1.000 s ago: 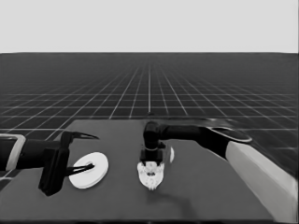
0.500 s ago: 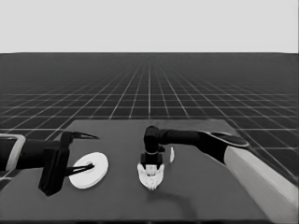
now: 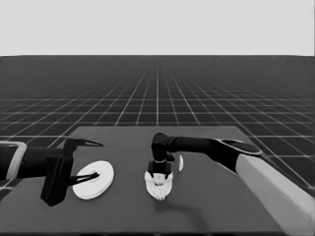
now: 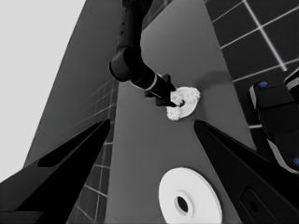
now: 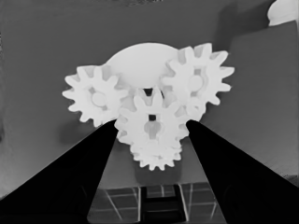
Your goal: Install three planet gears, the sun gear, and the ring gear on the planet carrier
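I see the smaller round part (image 5: 140,60) lying flat mid-bench with four small toothed gears (image 5: 152,123) meshed on it, while the larger round part (image 3: 93,179), hole up, lies flat well to its left.

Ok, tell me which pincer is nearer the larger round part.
Left. The left pincer waits right over the larger round part at the table's left end. The right pincer is farther off, down at the gears on the smaller round part mid-table.
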Available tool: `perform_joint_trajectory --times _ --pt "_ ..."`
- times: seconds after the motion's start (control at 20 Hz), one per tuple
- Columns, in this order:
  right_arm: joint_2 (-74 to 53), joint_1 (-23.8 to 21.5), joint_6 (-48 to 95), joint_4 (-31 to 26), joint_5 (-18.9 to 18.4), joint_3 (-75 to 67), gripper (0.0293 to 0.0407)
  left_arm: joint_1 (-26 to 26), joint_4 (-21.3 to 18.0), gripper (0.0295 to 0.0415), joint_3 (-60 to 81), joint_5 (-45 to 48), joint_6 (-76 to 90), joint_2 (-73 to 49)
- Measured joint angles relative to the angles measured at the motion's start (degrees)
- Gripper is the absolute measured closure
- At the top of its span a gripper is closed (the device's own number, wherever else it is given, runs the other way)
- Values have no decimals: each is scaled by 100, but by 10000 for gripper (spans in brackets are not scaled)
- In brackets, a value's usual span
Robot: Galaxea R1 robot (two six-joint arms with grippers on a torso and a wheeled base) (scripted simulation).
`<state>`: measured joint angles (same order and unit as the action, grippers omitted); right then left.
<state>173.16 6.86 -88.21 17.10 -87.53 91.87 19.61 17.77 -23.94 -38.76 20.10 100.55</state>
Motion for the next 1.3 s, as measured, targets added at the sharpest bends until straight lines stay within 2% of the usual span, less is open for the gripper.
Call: perform_joint_trajectory --times 1.3 --pt "-2 5 -1560 1 0 2 390 0 0 326 0 0 0 0"
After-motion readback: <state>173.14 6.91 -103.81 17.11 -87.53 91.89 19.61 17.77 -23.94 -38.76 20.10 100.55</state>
